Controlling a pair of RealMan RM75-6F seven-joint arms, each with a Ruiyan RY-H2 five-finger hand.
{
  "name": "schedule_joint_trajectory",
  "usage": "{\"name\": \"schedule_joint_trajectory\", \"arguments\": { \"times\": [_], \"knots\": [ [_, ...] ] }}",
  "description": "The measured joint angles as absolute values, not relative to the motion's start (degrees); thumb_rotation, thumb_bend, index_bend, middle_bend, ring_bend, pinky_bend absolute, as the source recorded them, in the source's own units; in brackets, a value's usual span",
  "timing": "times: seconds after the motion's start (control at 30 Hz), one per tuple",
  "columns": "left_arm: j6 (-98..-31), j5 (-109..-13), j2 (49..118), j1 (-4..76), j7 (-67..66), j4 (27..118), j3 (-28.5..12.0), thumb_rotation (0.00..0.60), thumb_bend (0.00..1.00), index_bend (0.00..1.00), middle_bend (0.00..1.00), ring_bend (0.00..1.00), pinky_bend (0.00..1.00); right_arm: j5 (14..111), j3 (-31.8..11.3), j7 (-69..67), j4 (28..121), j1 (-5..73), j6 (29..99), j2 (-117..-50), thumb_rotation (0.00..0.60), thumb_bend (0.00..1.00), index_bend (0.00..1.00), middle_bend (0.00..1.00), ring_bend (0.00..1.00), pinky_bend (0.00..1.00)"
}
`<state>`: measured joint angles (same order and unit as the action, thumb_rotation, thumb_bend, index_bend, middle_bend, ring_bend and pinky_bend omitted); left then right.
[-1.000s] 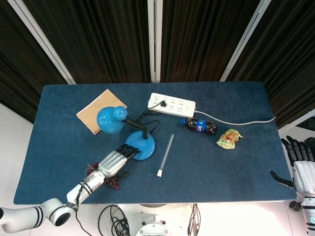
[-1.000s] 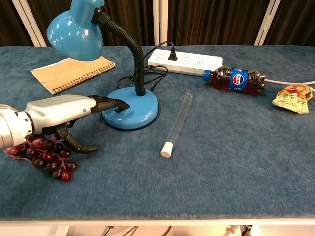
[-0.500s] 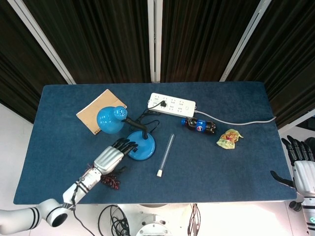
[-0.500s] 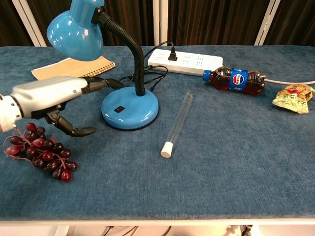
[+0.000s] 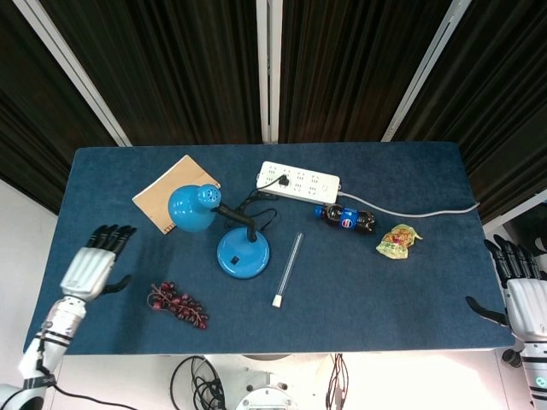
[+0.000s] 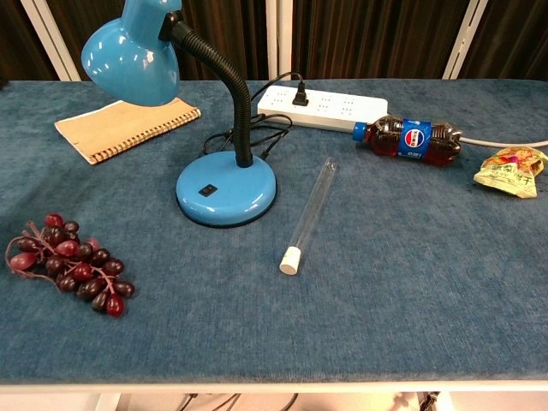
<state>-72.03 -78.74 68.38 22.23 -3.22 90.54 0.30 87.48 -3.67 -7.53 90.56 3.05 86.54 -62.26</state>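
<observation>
Left robot hand [image 5: 88,270]: over the counter [image 5: 128,188] near its left edge, fingers spread, holding nothing.
Grapes [image 5: 177,304]: flat on the counter, just right of the left robot hand, not touching it.
Lamp [image 5: 243,252]: blue base beyond the grapes, shade tilted over the notebook [image 5: 162,198].
Right robot hand [image 5: 523,295]: off the counter's right edge, fingers apart, empty.
Tube [image 5: 287,270]: right of the lamp base.
</observation>
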Motion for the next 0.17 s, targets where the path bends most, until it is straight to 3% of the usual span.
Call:
{"name": "schedule_joint_trajectory", "arguments": {
  "times": [0.17],
  "knots": [
    [-78.43,-76.68,66.31,18.25,-0.10,88.46,-1.83,0.600,0.09,0.04,0.04,0.00,0.02,87.89,-3.63,-6.14,91.24,3.38,86.36,-62.34,0.600,0.09,0.00,0.00,0.00,0.00]
  ]
}}
